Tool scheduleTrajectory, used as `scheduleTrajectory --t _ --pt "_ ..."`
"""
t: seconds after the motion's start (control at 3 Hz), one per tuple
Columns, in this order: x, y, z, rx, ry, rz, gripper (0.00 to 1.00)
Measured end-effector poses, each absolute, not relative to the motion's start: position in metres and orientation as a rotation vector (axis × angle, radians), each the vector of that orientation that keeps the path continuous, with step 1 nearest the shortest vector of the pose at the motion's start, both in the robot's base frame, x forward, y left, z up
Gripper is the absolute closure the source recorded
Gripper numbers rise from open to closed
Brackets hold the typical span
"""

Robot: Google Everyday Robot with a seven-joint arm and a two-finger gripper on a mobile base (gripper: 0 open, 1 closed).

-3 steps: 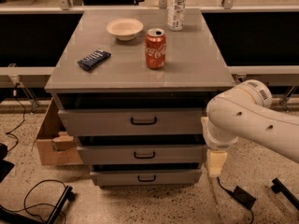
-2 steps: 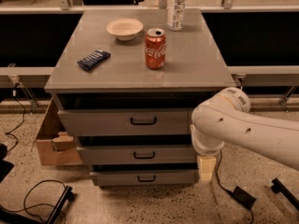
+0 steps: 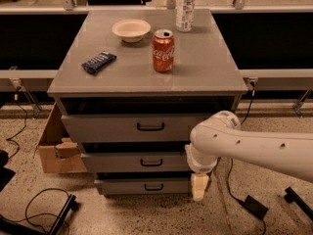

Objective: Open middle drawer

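The gripper [image 3: 199, 186] hangs pointing down by the lower right front of the cabinet [image 3: 205, 62], clenched or released I cannot tell, with the middle drawer [image 3: 117, 161] of 3 just up-left of it.

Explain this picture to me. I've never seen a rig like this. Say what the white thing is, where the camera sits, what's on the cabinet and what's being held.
The white thing is a robot arm reaching in from the right. Its gripper, the cream tip, points down beside the right end of the lowest drawer. There is one view, looking down at the front of a grey cabinet; where the camera is mounted I can't tell. On top are a bowl, a red can, a bottle and a dark packet. The gripper appears to hold nothing. It is right of and below the handle of the middle drawer, not touching it. A cardboard box sits on the floor to the left.
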State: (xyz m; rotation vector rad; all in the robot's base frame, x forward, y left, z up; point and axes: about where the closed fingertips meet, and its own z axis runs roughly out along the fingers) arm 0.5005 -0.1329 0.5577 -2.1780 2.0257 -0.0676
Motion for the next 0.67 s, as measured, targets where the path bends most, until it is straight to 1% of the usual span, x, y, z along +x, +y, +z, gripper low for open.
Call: scheduleTrajectory --t 0.33,0.67 --pt "0.508 -0.122 0.530 -2.171 2.014 -0.018 0.00" --pt "0.531 -0.122 0.496 -2.208 2.031 -0.030 0.00"
